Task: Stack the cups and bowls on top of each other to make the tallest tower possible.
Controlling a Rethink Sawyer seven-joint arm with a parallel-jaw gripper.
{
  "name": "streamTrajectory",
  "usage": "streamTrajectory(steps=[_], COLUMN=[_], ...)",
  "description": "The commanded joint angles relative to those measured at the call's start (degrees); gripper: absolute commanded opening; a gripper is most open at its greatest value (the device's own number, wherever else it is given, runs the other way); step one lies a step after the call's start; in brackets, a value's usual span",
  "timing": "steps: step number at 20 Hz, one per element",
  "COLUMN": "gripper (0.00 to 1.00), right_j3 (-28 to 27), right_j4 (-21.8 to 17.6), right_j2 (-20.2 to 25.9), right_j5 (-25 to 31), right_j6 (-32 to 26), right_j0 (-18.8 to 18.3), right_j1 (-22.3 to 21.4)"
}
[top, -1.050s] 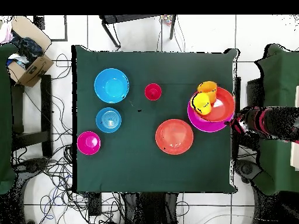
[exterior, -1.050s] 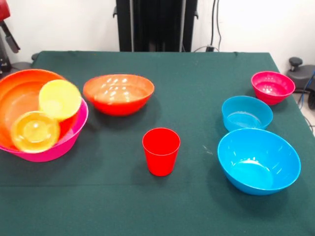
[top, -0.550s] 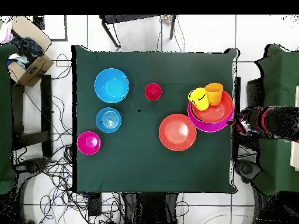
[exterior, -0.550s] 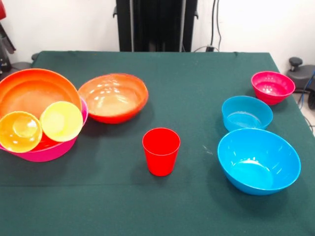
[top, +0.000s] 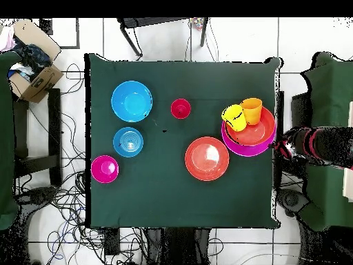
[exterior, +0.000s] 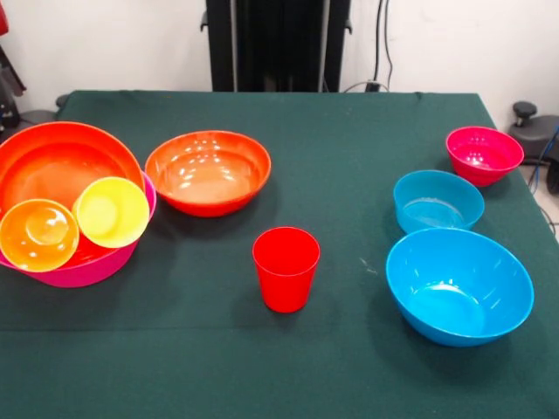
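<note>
1. The loose orange-red plastic bowl (exterior: 208,171) has slid back a little and now sits flat on the green table (exterior: 349,140), just beside the big pink bowl (exterior: 87,266).
2. The yellow cup (exterior: 111,212) and orange cup (exterior: 37,235) have settled, tipped inside the orange bowl nested in the pink one.
3. No tower yet.
4. I can see my tool from overhead; it's not holding anything, but I can't tell if it's open.

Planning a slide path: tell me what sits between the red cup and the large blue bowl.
Nothing. In the front view the green cloth between the red cup and the large blue bowl is bare; the overhead view shows the same gap, with the small blue bowl off to one side.
</note>
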Motion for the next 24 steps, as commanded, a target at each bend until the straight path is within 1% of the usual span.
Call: streamTrajectory(steps=[1, 5, 7, 8, 11, 12, 15, 17, 20, 24], gripper=[1.00, 1.00, 1.00, 1.00, 1.00, 1.00, 1.00, 1.00, 1.00, 1.00], right_j3=[1.1, 3.4, 4.5, 5.0, 5.6, 5.1, 3.4, 2.2, -0.7, -6.4], right_j4=[-2.5, -2.8, -2.2, -1.9, -2.0, -1.8, 1.0, 2.6, 4.6, 6.4], right_j2=[-1.8, -1.8, -2.5, -2.6, -2.4, -3.3, -6.8, -8.4, -10.8, -13.8], right_j5=[-4.5, -10.4, -11.8, -12.3, -15.2, -15.9, -17.7, -17.1, -13.7, -11.0], right_j6=[-1.9, 4.0, 7.6, 8.7, 9.0, 11.2, 20.8, 23.8, 26.8, 32.4], right_j0=[4.5, 6.5, 8.0, 8.7, 11.1, 12.6, 17.0, 19.7, 23.9, 29.9], right_j1=[3.4, 2.7, 1.4, 0.8, 0.1, 0.0, -0.6, -1.7, -3.3, -2.3])
